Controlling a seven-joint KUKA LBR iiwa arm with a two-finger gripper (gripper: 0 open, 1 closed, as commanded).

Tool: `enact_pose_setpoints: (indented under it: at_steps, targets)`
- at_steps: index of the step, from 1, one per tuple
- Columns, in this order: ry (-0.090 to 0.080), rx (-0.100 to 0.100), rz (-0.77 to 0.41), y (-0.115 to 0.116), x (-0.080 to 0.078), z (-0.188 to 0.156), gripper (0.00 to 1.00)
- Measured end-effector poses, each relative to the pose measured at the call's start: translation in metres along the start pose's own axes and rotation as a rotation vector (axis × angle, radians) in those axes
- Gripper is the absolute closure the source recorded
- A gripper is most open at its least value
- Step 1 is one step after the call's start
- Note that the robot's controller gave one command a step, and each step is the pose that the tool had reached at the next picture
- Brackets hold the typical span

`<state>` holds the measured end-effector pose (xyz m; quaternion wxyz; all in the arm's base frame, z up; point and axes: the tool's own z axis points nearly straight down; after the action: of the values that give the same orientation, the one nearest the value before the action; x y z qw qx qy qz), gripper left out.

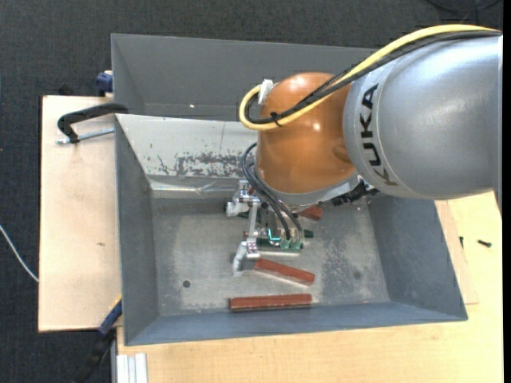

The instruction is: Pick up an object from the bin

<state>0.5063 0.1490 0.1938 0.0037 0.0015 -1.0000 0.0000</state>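
Below, scuffed grey bin floor (192,246), dark carpet (48,30) around.

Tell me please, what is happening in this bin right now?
The KUKA arm reaches into the grey bin from the right, with its gripper low over the floor near the middle. The gripper is right beside the left end of a tilted reddish-brown bar. A longer reddish-brown bar lies flat along the near wall. I cannot see that anything is held.
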Motion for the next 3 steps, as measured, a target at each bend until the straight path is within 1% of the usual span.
enact_pose_setpoints:
  at_steps: [1, 2, 3]
  targets:
    - [-0.008, -0.002, 0.002, -0.001, -0.002, -0.004, 0.0]
    - [-0.013, -0.001, -0.057, -0.06, -0.009, 0.078, 0.0]
    - [-0.008, -0.002, -0.014, -0.077, -0.012, 0.083, 0.0]
